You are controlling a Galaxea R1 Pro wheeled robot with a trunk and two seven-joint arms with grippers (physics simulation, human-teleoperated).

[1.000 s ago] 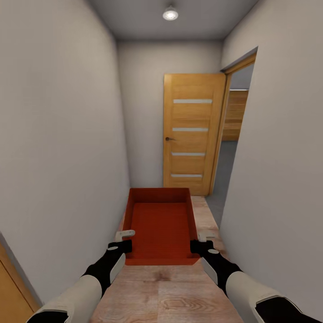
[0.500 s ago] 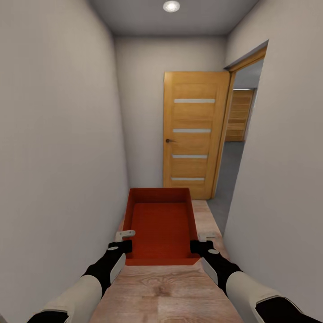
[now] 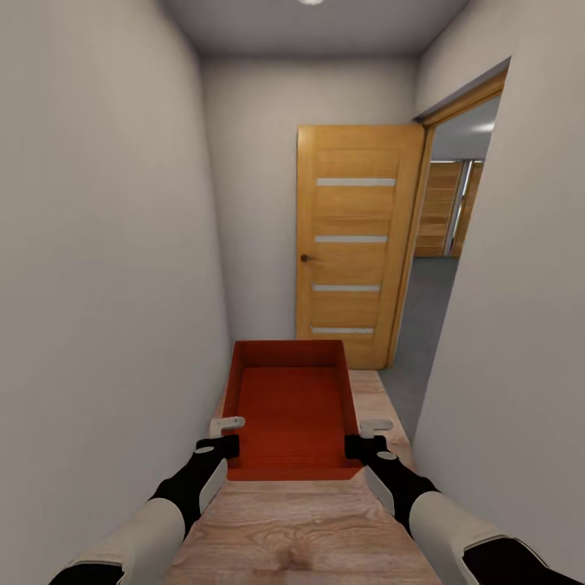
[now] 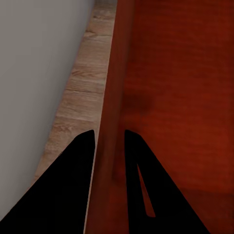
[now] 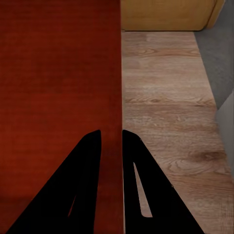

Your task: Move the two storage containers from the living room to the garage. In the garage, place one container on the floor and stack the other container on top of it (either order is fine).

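Observation:
I hold one orange-red storage container (image 3: 288, 406) level in front of me, above the light wood-plank floor of a narrow hallway. My left gripper (image 3: 227, 435) is shut on its left wall near the near corner, and my right gripper (image 3: 366, 435) is shut on its right wall. In the left wrist view the left gripper (image 4: 108, 132) straddles the thin wall of the container (image 4: 185, 87). The right wrist view shows the right gripper (image 5: 111, 131) pinching the other wall of the container (image 5: 58, 73). The bin is empty.
White walls close in on both sides. A wooden door (image 3: 349, 244) stands open ahead at the hallway's end. Beside it a doorway on the right opens onto the garage's dark grey floor (image 3: 422, 309), with horizontal wooden panels (image 3: 443, 207) beyond.
The camera has rolled forward along the hallway, so the door and the doorway at right look nearer and wider. The container and both grippers hold the same pose relative to me.

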